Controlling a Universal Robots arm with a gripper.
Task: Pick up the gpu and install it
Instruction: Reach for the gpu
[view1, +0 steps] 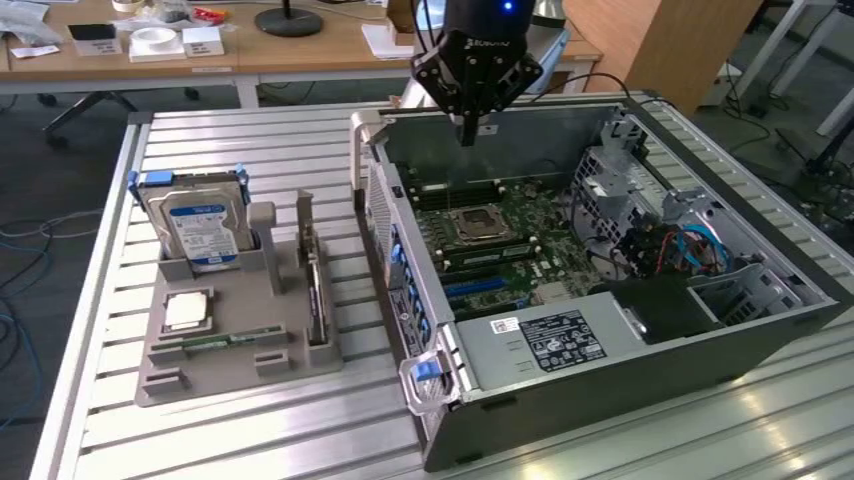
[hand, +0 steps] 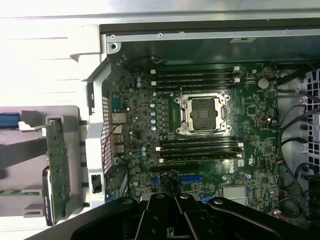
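Observation:
The gpu (view1: 315, 290) stands on its long edge in a slot of the grey holder (view1: 227, 365), at the exterior view's left of the open computer case (view1: 641, 360). In the wrist view the gpu (hand: 58, 167) shows a greenish-brown board face beside the case's rear panel. My gripper (view1: 467, 132) hangs above the inside of the case, well apart from the gpu. Its fingers meet in one narrow tip with nothing between them. In the wrist view my gripper (hand: 175, 199) hovers over the motherboard (hand: 260, 125), close to the blue expansion slots (hand: 189, 177).
The holder also carries a silver hard drive with a blue label (view1: 200, 230), a square processor (view1: 186, 311) and a slim green memory stick (view1: 227, 340). Inside the case are the processor socket (hand: 202, 114), memory slots and cable bundles (view1: 674, 245). Desks stand behind the slatted table.

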